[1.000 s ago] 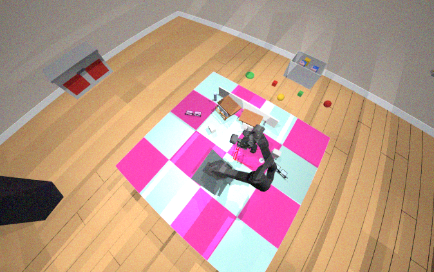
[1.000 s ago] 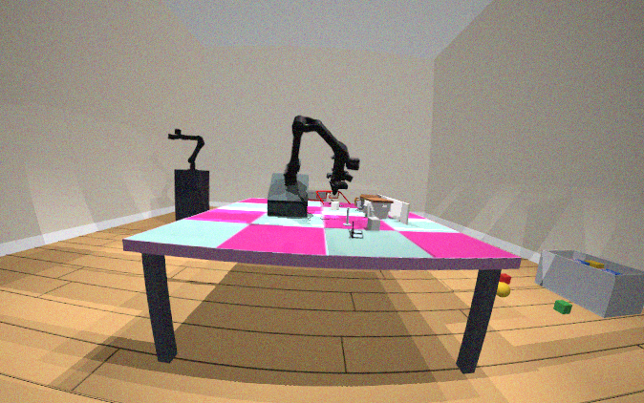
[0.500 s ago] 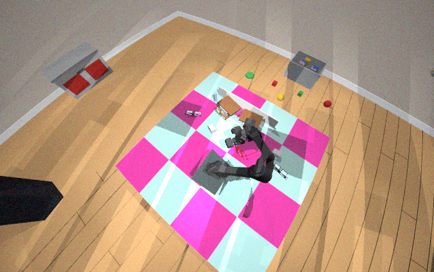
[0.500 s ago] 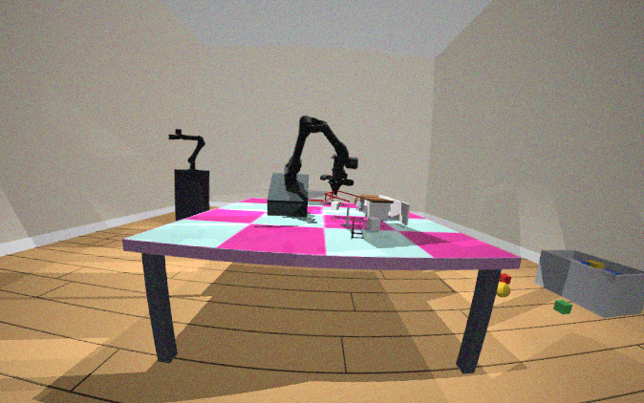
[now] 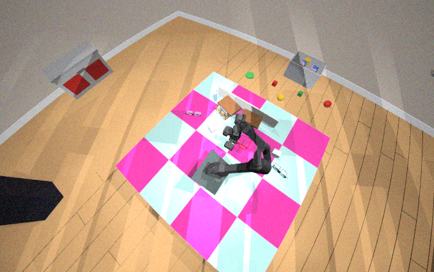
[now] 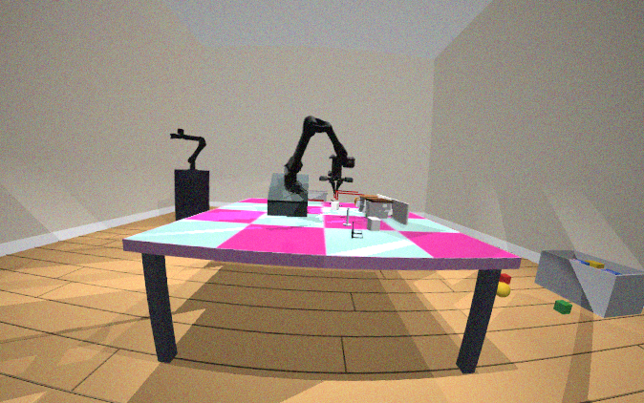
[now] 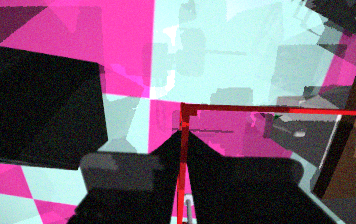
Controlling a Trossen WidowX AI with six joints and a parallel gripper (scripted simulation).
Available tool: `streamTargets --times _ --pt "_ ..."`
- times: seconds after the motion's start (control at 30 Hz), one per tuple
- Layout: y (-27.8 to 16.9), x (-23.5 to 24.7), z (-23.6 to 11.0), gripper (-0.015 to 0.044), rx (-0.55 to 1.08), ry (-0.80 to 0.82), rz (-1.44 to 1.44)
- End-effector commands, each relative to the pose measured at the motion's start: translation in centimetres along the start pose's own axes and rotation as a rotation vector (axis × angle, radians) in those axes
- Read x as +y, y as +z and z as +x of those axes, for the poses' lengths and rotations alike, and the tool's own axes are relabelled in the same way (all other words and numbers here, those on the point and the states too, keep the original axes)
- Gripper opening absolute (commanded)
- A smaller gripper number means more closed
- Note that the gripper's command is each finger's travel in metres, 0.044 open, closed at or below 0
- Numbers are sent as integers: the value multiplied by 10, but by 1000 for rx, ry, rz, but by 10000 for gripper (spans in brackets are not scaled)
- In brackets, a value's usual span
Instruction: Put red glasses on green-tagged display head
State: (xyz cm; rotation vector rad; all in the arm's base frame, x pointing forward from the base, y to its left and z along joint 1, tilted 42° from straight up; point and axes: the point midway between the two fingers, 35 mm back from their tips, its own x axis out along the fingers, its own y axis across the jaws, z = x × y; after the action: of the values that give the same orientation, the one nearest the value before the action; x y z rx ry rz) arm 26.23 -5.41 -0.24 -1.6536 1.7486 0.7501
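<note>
My gripper (image 5: 237, 142) (image 6: 337, 187) (image 7: 183, 135) is shut on the thin red glasses (image 5: 242, 145) (image 6: 347, 192) (image 7: 240, 109) and holds them in the air above the checkered table (image 5: 206, 222) (image 6: 287, 241). In the wrist view one red bar runs down between my fingers and another runs off to the right. Two brown-topped display heads stand at the back: one (image 5: 254, 119) just beyond my gripper, the other (image 5: 228, 104) to its left. A small green tag (image 7: 276, 116) shows on the grey head to the right in the wrist view. The glasses hang short of both heads.
A grey panel (image 5: 272, 121) (image 6: 400, 211) stands behind the heads. Pink glasses (image 5: 193, 113), black glasses (image 5: 280, 170) (image 6: 356, 234) and a white cube (image 5: 276, 152) (image 6: 374, 222) lie on the table. The arm's grey base (image 5: 209, 172) (image 6: 288, 196) stands mid-table. Bins and toys lie on the floor.
</note>
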Motion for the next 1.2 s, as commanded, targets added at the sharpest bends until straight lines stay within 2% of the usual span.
streamTargets --times 0.0,1.17 --pt "1 -1 4 0 35 -19 -74" --pt "-1 0 36 0 33 -20 -77"
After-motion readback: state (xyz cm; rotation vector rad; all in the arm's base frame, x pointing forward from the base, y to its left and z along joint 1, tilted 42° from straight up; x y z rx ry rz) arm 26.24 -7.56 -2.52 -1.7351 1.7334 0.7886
